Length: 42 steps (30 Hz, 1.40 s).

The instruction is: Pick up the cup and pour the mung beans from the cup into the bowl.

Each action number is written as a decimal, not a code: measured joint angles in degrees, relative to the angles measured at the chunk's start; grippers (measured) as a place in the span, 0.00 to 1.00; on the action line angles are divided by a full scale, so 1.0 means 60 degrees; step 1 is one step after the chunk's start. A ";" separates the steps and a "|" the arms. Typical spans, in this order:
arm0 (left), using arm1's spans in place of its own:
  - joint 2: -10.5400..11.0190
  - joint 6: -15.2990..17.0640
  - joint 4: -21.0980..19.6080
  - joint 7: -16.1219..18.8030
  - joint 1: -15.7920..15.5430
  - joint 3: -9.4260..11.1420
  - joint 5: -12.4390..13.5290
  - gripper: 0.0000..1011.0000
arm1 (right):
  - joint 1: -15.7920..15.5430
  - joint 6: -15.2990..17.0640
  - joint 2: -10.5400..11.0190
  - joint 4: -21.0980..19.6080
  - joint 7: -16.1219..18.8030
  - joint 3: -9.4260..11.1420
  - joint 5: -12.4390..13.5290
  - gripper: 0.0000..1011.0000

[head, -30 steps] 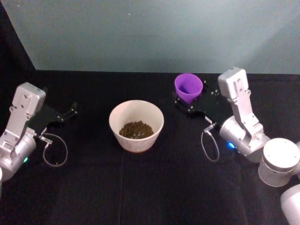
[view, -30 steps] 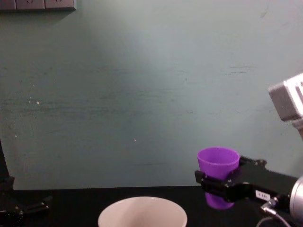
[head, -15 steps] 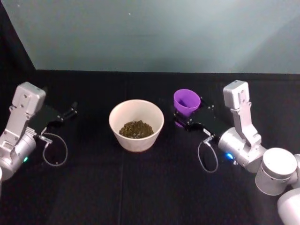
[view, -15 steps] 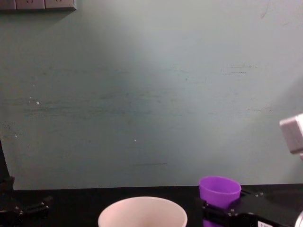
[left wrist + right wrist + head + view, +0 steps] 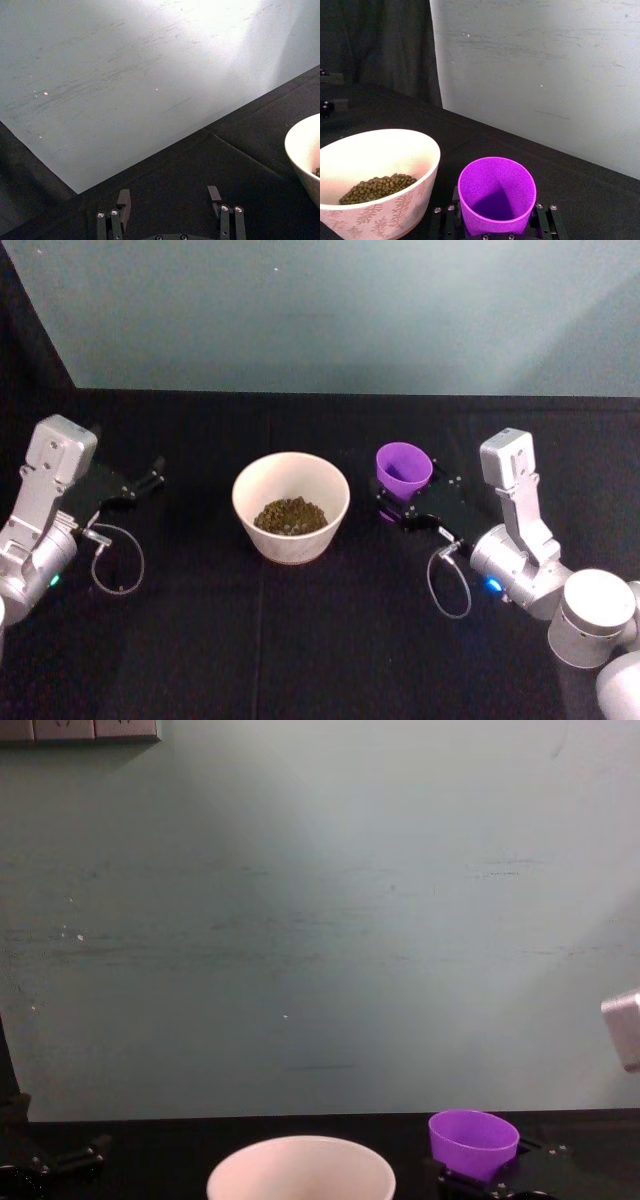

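Purple plastic, the cup (image 5: 404, 469) stands upright between the right gripper (image 5: 400, 506) fingers, which clasp its lower wall; the bowl (image 5: 291, 504) to their left already holds the mung beans (image 5: 289, 515). The left gripper (image 5: 150, 476) sits parked well off on the table (image 5: 300, 640).

Left wrist view: its fingers (image 5: 123, 199) stand wide, holding nothing.

Right wrist view: the cup (image 5: 497, 195) looks empty, so pouring seems done; only setting down and release remain.

Chest view: the cup (image 5: 473, 1143) hangs low.

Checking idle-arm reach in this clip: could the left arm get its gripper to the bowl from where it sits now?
Probably yes. The left gripper rests open on the table, pointing toward the bowl, with only bare black cloth between them. The cup, held by the right gripper, sits on the bowl's right side.
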 joint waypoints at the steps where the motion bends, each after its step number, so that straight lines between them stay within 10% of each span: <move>1: 0.0000 0.0000 0.0001 0.0000 -0.0001 -0.0001 0.0000 0.99 | 0.0013 -0.0019 0.0008 0.0018 -0.0013 -0.0020 0.0004 0.72; 23: 0.0000 0.0000 0.0000 0.0000 -0.0001 0.0000 0.0000 0.99 | 0.0082 -0.0273 0.0159 0.0047 -0.0218 -0.0272 0.0290 0.99; 42: 0.0000 0.0000 0.0000 0.0000 0.0000 0.0000 0.0000 0.99 | -0.0220 0.1464 0.0946 -0.2456 -0.0749 0.0308 0.0751 0.99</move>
